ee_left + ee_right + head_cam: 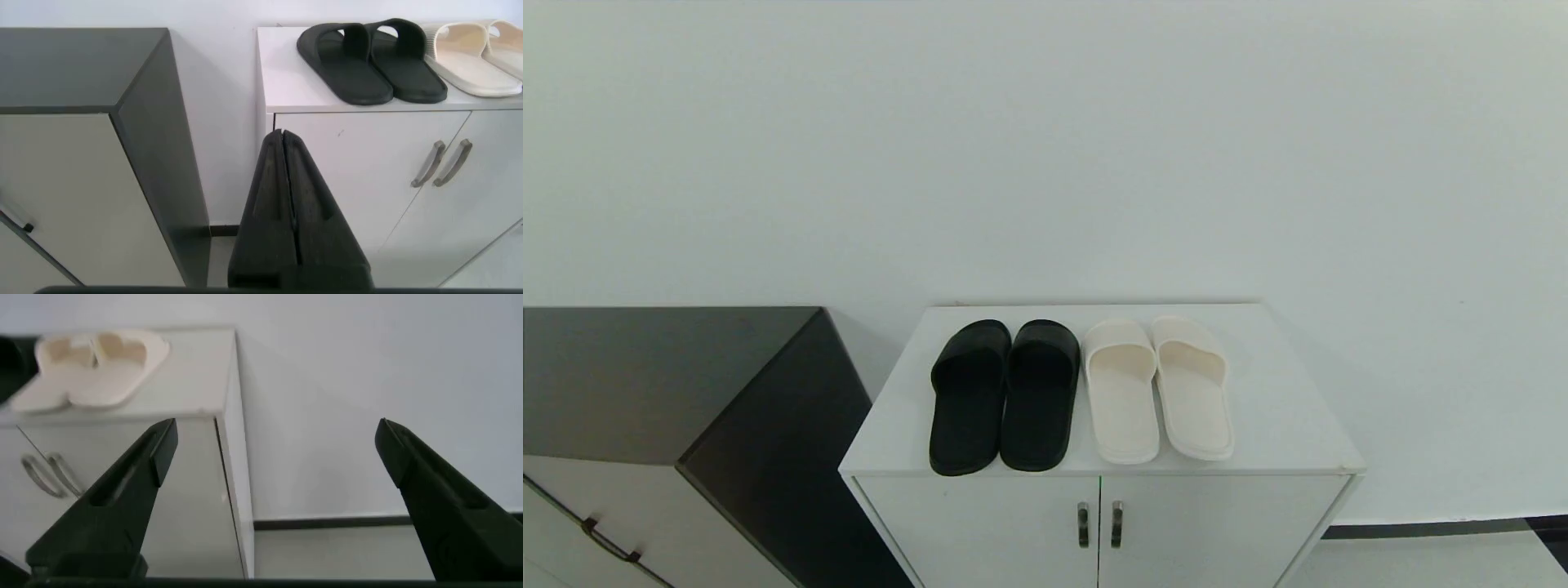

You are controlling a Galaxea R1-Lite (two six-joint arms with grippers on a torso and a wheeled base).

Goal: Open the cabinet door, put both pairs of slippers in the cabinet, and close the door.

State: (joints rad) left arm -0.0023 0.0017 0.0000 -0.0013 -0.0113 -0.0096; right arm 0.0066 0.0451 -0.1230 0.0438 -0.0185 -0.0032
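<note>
A white cabinet [1282,425] stands against the wall with both doors closed and two metal handles [1099,524] at the centre seam. On its top lie a black pair of slippers [1005,396] on the left and a cream pair of slippers [1161,388] on the right, side by side. In the left wrist view my left gripper [283,140] is shut with nothing in it, low in front of the cabinet's left door [359,180]. My right gripper [274,441] is open and holds nothing, off the cabinet's right side [233,465].
A dark-topped cabinet [662,376] with a black drawer handle [609,545] stands close to the left of the white one, leaving a narrow gap. A plain white wall [1045,147] is behind. Floor with a dark baseboard [1429,529] lies to the right.
</note>
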